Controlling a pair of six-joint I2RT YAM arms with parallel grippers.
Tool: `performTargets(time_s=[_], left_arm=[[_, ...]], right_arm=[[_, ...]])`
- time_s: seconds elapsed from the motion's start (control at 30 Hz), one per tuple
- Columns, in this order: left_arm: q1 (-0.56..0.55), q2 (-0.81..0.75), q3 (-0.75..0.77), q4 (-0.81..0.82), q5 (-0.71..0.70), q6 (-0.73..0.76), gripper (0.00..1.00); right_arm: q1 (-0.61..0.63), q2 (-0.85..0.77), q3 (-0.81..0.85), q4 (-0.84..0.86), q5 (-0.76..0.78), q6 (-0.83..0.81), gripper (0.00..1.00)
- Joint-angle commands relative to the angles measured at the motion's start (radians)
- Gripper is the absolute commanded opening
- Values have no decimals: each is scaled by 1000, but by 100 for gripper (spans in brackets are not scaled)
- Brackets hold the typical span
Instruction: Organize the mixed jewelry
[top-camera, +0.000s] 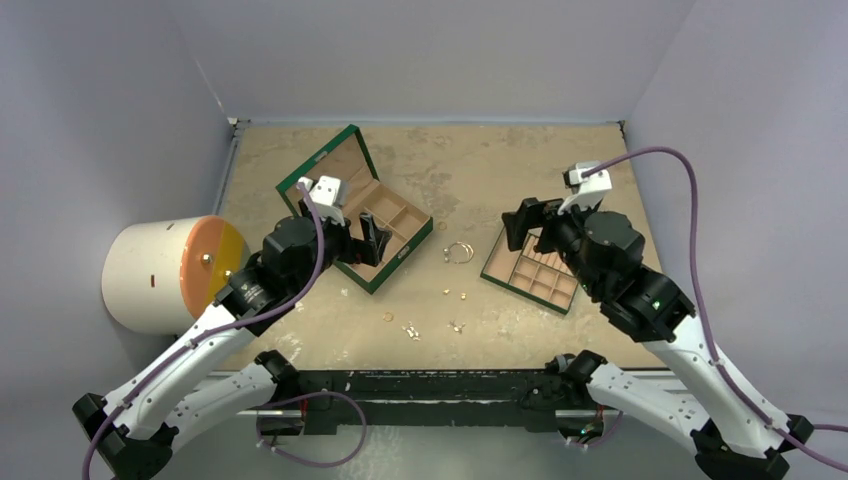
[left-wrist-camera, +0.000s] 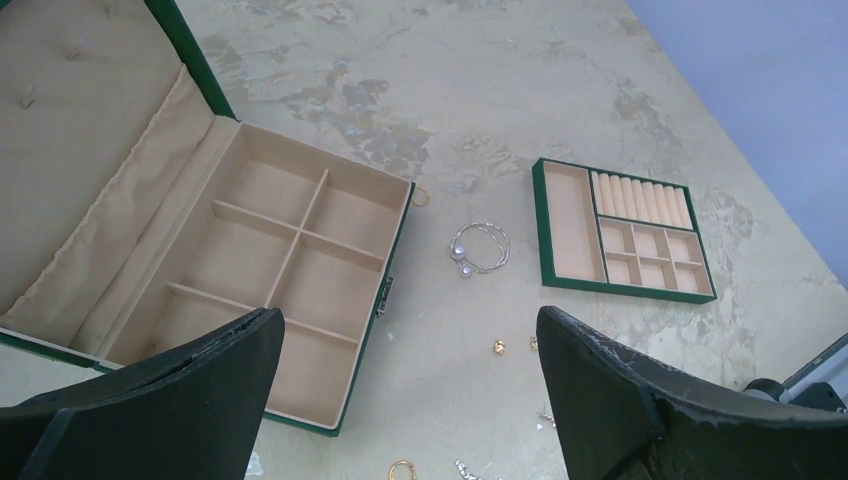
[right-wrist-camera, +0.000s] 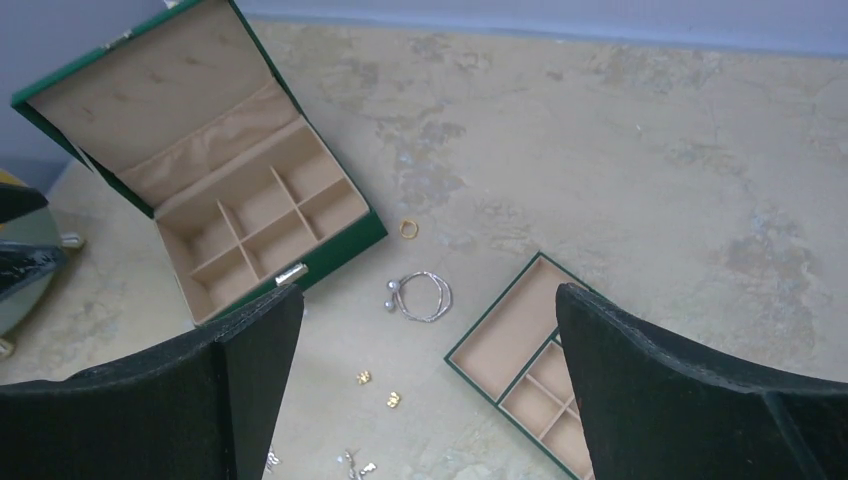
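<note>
The mixed jewelry lies loose on the table between the two containers: a silver hoop bracelet with two pearls (top-camera: 459, 252) (left-wrist-camera: 479, 247) (right-wrist-camera: 421, 296), a small gold ring (left-wrist-camera: 419, 196) (right-wrist-camera: 408, 229), two gold studs (top-camera: 455, 294) (right-wrist-camera: 363, 377), a gold hoop (top-camera: 388, 317) (left-wrist-camera: 403, 470) and glittery silver clusters (top-camera: 411, 331) (right-wrist-camera: 357, 466). My left gripper (top-camera: 358, 240) (left-wrist-camera: 410, 375) is open and empty over the green box's front edge. My right gripper (top-camera: 520, 222) (right-wrist-camera: 430, 370) is open and empty above the tray's left end.
The green box (top-camera: 352, 205) (left-wrist-camera: 250, 250) (right-wrist-camera: 210, 170) stands open, its tan compartments empty. The green-edged divided tray (top-camera: 530, 272) (left-wrist-camera: 622, 228) (right-wrist-camera: 520, 365) lies on the right. A white cylinder with an orange face (top-camera: 170, 272) sits at the left wall.
</note>
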Motion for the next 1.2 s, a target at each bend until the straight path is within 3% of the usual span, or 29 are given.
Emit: performTargets(time_s=[0.0, 0.27, 0.53, 0.9, 1.17], left_arm=[[5, -4, 27, 32, -15, -12, 98], [5, -36, 36, -51, -51, -39, 97], [5, -46, 11, -54, -67, -50, 97], [7, -55, 7, -63, -87, -49, 96], [14, -57, 7, -83, -111, -47, 95]], right_arm=[[4, 20, 50, -30, 5, -18, 99], [4, 4, -18, 13, 40, -57, 99], [4, 59, -41, 35, -60, -103, 98], [5, 196, -142, 112, -353, -36, 82], [23, 303, -196, 191, -424, 34, 72]])
